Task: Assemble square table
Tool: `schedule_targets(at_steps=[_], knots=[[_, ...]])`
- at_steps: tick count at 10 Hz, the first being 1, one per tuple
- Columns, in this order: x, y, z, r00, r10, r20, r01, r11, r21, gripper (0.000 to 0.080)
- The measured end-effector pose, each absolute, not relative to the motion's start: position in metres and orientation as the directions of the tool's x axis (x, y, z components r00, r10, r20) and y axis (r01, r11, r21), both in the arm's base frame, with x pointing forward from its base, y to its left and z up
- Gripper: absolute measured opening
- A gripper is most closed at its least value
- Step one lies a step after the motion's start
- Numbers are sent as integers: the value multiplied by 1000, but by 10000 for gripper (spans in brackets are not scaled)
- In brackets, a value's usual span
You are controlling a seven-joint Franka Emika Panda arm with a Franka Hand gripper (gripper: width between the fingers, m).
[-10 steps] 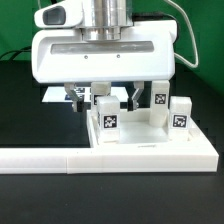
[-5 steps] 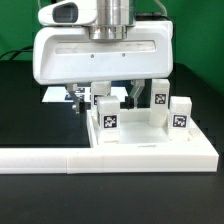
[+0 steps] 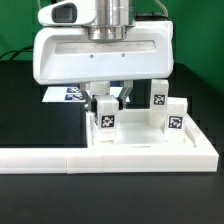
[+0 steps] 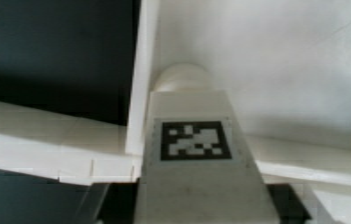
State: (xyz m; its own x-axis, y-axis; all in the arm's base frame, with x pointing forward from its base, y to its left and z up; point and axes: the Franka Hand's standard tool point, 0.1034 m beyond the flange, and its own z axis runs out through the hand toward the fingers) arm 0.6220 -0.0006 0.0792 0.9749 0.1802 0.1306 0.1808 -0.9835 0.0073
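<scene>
The tabletop (image 3: 150,143) lies against the white barrier (image 3: 60,160) across the black table (image 3: 20,110). Four tagged legs stand on it: one (image 3: 104,114) between the fingers, one behind it, two more (image 3: 160,103) (image 3: 178,115) toward the exterior view's right. Only the exterior view shows those two legs and the marker board (image 3: 65,94) behind. The wrist view shows one leg (image 4: 195,150) close up, with its tag. The fingers (image 3: 92,95) sit close on either side of the leg; whether they clamp it, I cannot tell.
</scene>
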Motion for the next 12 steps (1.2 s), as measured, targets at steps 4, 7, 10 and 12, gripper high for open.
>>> schedule_targets(at_steps=[4, 7, 10, 12], knots=[[622, 4, 78, 981, -138, 135, -134, -990, -35, 289], [619, 3, 77, 879, -461, 123, -455, -888, -69, 290], [616, 4, 76, 581, -811, 68, -803, -585, -116, 290], [615, 7, 76, 389, -921, 31, -911, -390, -131, 290]])
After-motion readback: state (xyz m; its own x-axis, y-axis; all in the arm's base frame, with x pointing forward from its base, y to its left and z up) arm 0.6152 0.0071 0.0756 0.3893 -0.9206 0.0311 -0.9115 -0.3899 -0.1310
